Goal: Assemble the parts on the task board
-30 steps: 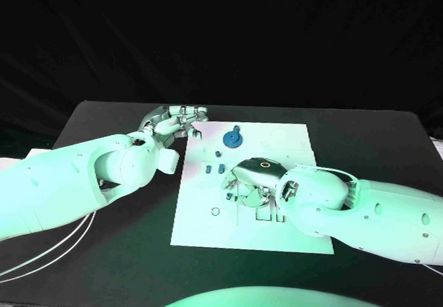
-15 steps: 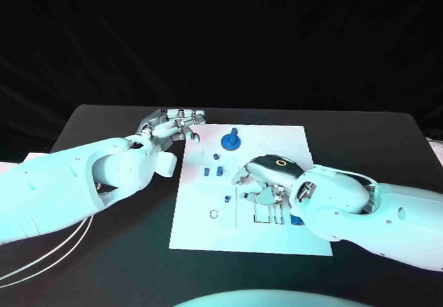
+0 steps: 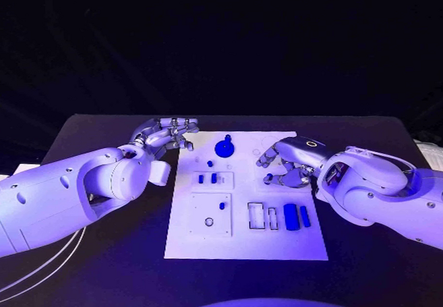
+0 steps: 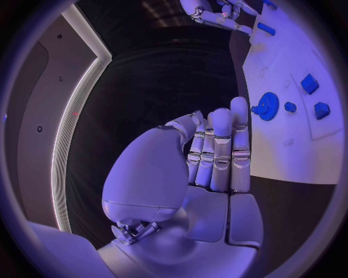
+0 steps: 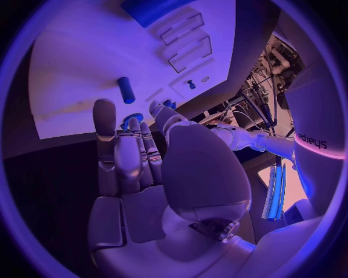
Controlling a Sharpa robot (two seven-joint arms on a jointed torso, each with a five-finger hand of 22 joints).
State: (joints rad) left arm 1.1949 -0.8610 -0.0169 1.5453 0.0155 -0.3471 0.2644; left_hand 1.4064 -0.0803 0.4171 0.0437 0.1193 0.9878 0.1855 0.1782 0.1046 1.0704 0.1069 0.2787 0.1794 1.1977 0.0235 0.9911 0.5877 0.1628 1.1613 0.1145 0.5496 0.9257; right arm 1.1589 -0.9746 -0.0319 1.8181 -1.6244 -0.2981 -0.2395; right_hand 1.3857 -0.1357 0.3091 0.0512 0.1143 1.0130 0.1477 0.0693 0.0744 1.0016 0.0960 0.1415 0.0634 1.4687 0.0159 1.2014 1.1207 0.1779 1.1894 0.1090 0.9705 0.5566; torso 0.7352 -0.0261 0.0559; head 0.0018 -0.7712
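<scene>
I see the white task board (image 3: pixel 246 240) in the middle of the black table (image 3: pixel 377 141), with small blue parts (image 3: pixel 296 216) lying on it and a blue gear (image 3: pixel 225 148) near its far edge. My left hand (image 3: pixel 165 134) is beside the board's far left corner, fingers straight together, holding nothing. My right hand (image 3: pixel 292 163) hovers over the board's right edge with curled fingers; I cannot tell if it holds something

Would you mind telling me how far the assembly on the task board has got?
Partly done: a blue gear and blue pieces sit on the task board. Nothing is in hand: the left hand and right hand hold nothing. A small blue piece lies loose by the right hand.
</scene>
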